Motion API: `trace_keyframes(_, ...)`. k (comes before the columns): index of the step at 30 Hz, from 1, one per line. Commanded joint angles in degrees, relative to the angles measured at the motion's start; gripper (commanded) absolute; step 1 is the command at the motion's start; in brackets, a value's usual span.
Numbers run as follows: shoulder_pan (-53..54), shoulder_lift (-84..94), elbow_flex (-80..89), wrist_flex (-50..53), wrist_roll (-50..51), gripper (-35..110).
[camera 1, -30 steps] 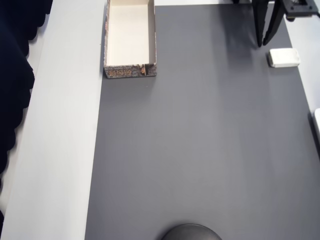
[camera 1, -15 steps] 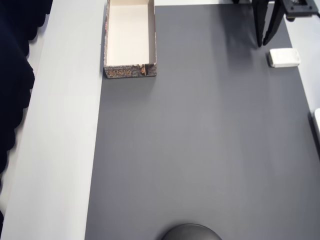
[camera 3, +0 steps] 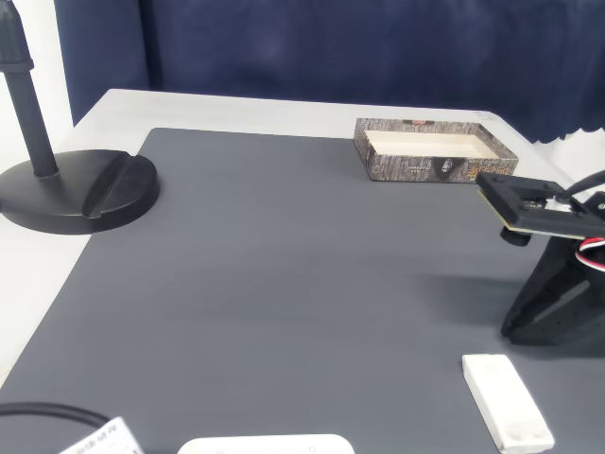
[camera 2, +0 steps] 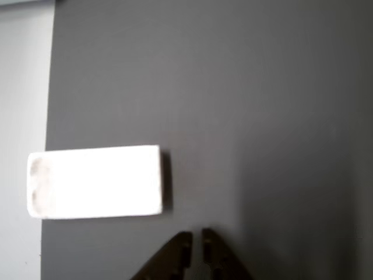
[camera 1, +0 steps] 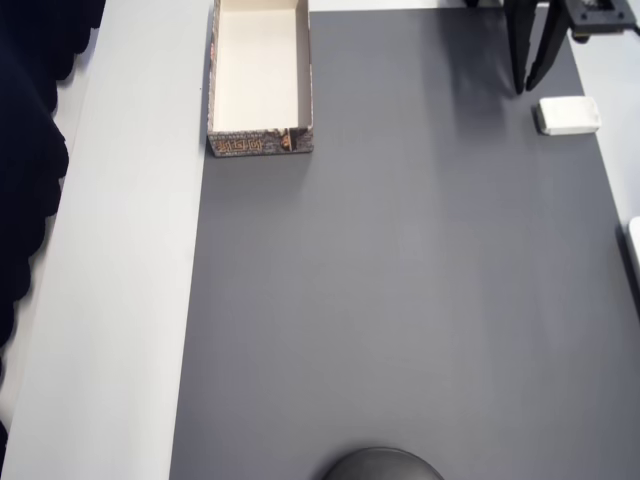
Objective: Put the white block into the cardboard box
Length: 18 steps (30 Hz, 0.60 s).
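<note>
Going by the fixed view: nearest the camera there's a flat white thing with a rounded edge (camera 3: pixel 267 444) at the bottom, and a cable (camera 3: pixel 38 412) off to the left. The white block (camera 3: pixel 507 400) lies flat on the grey mat (camera 3: pixel 284 284) at near right, just in front of the claw (camera 2: pixel 196 237), whose tips sit nearly together and grip nothing. A black round stand base (camera 3: pixel 76 189) is at far left. The cardboard box (camera 3: pixel 435 151) is at the far edge of the desk (camera 3: pixel 236 109), open mat between it and the block.
</note>
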<state>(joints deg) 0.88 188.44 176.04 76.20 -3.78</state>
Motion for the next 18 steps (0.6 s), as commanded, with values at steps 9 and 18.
trace_keyframes(9, -3.08, -11.34, -13.27, 0.09, -1.58, -2)
trace_keyframes(18, -6.06, -29.88, -24.08, -1.23, -1.23, -2)
